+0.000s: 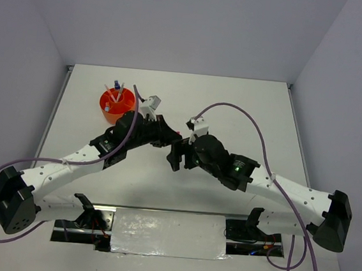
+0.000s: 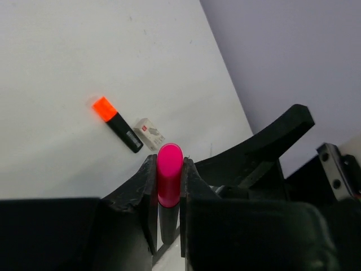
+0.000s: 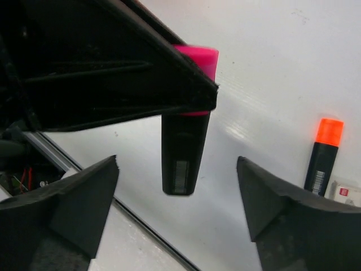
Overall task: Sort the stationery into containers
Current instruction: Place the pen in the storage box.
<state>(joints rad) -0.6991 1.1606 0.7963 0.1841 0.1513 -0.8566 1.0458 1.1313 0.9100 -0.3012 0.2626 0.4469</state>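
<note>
The left gripper point(image 2: 169, 164), at lower centre, is shut on the pink-tipped highlighter point(image 2: 169, 180). The right gripper point(image 3: 177, 162) is held wide open and empty. The orange-tipped highlighter point(image 2: 117, 124) is seen mid-frame, just beside the white eraser point(image 2: 149, 134). The orange organiser cup point(image 1: 104, 110) is seen at upper left in the top view.

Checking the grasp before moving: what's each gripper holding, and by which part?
The left gripper clamps the pink-capped black highlighter at its pink cap; the right gripper is open, empty.

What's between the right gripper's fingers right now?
The pink highlighter, clamped in the left gripper, hangs between the open right fingers, touching neither; the right wrist view shows it.
</note>
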